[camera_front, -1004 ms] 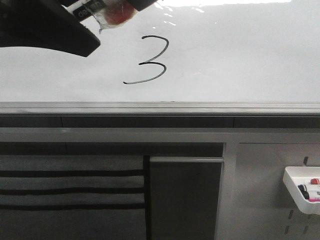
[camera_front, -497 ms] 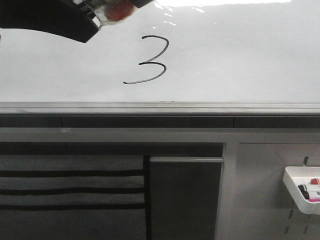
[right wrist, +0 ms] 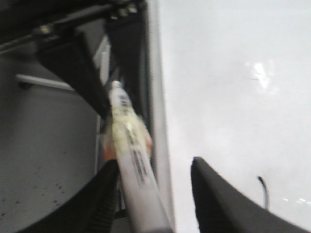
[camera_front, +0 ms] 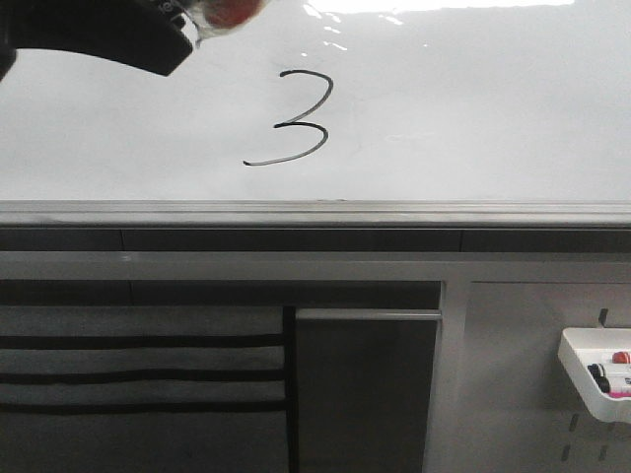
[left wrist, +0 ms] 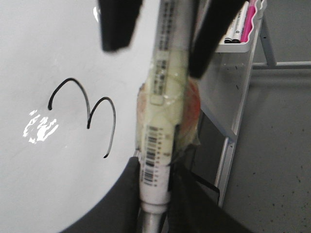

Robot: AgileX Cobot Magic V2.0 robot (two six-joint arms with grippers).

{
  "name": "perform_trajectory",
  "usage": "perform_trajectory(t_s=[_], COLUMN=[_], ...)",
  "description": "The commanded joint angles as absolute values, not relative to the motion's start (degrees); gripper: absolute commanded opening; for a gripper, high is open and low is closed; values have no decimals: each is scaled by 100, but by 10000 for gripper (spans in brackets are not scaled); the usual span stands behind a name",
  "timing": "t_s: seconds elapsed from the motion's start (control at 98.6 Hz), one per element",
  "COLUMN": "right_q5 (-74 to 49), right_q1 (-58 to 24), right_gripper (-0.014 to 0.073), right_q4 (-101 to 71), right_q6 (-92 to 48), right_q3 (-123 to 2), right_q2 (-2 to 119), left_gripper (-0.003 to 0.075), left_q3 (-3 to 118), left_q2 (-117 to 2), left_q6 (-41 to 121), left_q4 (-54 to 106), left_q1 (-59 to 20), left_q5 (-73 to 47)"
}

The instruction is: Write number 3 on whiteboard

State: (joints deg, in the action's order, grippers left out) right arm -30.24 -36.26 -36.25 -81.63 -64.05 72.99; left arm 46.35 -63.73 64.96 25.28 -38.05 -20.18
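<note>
I see the 3 [camera_front: 293,118] in black ink on the whiteboard [camera_front: 473,108], mid-board and a little left of centre, above the grey ledge [camera_front: 315,211]. It slants slightly; the bottom stroke tails out to the left.

The left gripper [camera_front: 148,30] sits at the top left corner of the front view, up and left of the 3, apart from it. In the left wrist view its fingers [left wrist: 119,24] are closed on a taped marker [left wrist: 163,111], the 3 [left wrist: 85,114] beside it.

In the right wrist view a marker [right wrist: 129,145] lies against one dark finger [right wrist: 95,204], the other finger [right wrist: 218,199] well apart from it; I cannot tell whether the right gripper grips it.

A white tray [camera_front: 595,374] with markers hangs on the pegboard [camera_front: 523,394] at lower right.
</note>
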Motion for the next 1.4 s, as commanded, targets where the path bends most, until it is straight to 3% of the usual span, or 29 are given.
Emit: perform_trajectory(t_s=[0.0, 0.325, 0.487, 0.923, 1.014, 1.207, 1.258, 1.39], right_q5=[-2163, -2154, -2285, -2390, -2438, -2440, -2497, -3118], right_q1=[-3312, -2605, -2605, -2605, -2605, -2605, -2595, -2328], right_gripper=[388, 383, 383, 383, 383, 383, 383, 383], right_q4=[-3794, -4078, -4078, -4078, -4078, -4067, -4067, -4033], right_q6=[-7853, -7387, -7387, -7387, -7387, -7387, -7335, -6197], right_q3=[-6563, -6552, -6528, -6528, -6528, -6528, -6528, -6528], right_q2=[6849, 6351, 6351, 6351, 6351, 6341, 6326, 6212], left_gripper=[-18, -18, -18, -11, 64, 395, 435, 442], left_q3=[4758, 4680, 4680, 4702, 4702, 4702, 4702, 4702], left_q2=[-6405, -7538, -8067, -8229, -8229, -8115, -7995, -7457], left_q6=[6014, 4762, 4762, 4762, 4762, 4819, 4819, 4819], left_q4=[2659, 4522, 5020, 5340, 5340, 5123, 4950, 4499], left_q1=[-3476, -1721, -1645, -1645, -1645, -1645, -1645, -1645], left_q5=[-1503, -120, 597, 770, 770, 736, 654, -39])
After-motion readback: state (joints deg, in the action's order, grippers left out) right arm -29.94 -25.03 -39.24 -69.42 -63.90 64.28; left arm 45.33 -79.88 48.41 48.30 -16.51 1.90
